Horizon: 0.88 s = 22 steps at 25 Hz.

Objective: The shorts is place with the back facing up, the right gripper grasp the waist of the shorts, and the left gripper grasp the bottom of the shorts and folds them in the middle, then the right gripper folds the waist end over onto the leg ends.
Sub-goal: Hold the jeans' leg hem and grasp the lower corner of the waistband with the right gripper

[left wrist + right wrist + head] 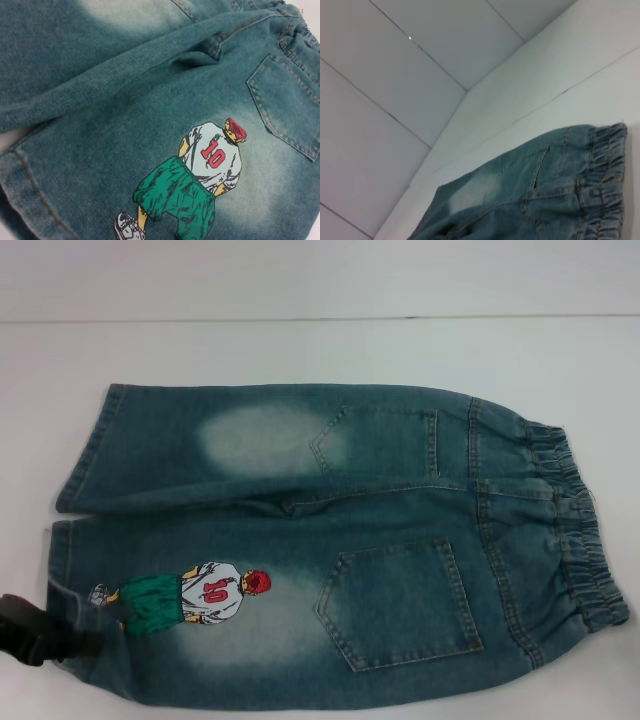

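Denim shorts [330,550] in a washed blue-green lie spread flat on the white table [320,350], back side up, with both back pockets showing. From the head view the gathered elastic waist [575,530] sits toward the robot's right and the two leg hems [85,465] toward its left. Pale faded patches mark each leg, and the nearer leg carries the footballer print [190,598] — white shirt, red number 10, green shorts — close to its hem.

At the lower left edge of the head view a dark shape, the left gripper [35,632], sits at the hem of the nearer leg, touching or just over the cloth. Whether its fingers are parted or clenched on the fabric cannot be told from here. The left wrist view looks down at close range on the print [200,175], the stitched hem [30,195] and one back pocket [290,105], but shows no fingers.

The right gripper does not show in any view. Its wrist camera looks from low at the table's right side across the waistband [605,175] and far pocket [540,167], toward the pale panelled wall [395,90] behind.
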### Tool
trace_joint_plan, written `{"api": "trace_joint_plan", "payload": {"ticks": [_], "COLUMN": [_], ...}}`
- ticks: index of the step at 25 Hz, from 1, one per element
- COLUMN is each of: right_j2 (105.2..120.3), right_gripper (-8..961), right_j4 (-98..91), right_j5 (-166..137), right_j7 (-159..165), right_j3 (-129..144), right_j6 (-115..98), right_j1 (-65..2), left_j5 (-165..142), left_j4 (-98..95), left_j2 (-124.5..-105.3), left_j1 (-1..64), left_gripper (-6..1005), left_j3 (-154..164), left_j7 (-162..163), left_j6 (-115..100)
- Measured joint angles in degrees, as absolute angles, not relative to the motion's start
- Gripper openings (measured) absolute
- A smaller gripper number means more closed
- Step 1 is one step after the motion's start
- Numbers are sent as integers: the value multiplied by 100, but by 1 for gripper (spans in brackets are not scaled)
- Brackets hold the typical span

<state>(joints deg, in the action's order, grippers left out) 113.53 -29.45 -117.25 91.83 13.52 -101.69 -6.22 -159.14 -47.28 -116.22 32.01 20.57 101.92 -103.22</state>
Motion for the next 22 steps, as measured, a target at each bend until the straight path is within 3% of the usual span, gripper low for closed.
{"api": "trace_joint_plan", "payload": {"ticks": [6, 15, 22], "right_j2": [11379, 11551, 11545], "right_gripper": [925, 924, 924], "right_j4": [-2945, -2901, -2738], "right_j5": [-11705, -11729, -11737], "right_j7": [9213, 9231, 9273], "right_j3": [1211, 1195, 1195], "right_j6": [-10122, -9687, -9599], "right_j1": [-675, -793, -895], "left_j5": [-15909, -15885, -15844], "left_j4": [-4728, -4644, -4640], "left_j2": [-11635, -11663, -11642], "left_j1": [3224, 3226, 3258], "left_gripper": [54, 54, 53], "left_j3": [2058, 2035, 2049], "left_j7": [10194, 10184, 10181], "left_j6": [-10313, -10298, -10296]}}
